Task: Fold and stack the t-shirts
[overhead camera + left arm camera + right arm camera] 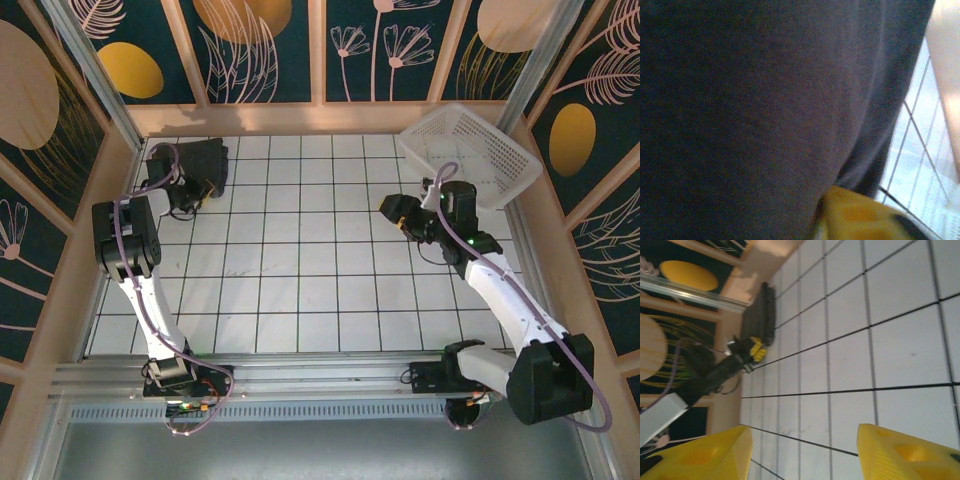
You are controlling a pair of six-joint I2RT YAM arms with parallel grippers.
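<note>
The table (300, 290) is a flat sheet of glossy white square tiles with thin dark joints, fenced by pale wooden rails. A white plastic basket (478, 150), an open lattice with rounded corners, sits tilted at the far right corner, one edge up on the rail. The t-shirts (205, 160) lie at the far left corner, a compact dark block of soft matte cotton with no print. The right wrist view shows it as a low, flat slab with layered edges. Its longer side seems to run along the far wall, though the block is close to square; which end is the collar cannot be told. The left gripper (188, 200) is right at the block's near edge, and its camera looks onto dark, finely woven cloth with a soft fold, one yellow finger (855, 217) at the bottom; whether this claw is apart or closed cannot be told. The right gripper (392, 212) hangs over bare tiles near the basket, its wedge-shaped yellow fingertips (715, 455) spread wide with nothing between them.
</note>
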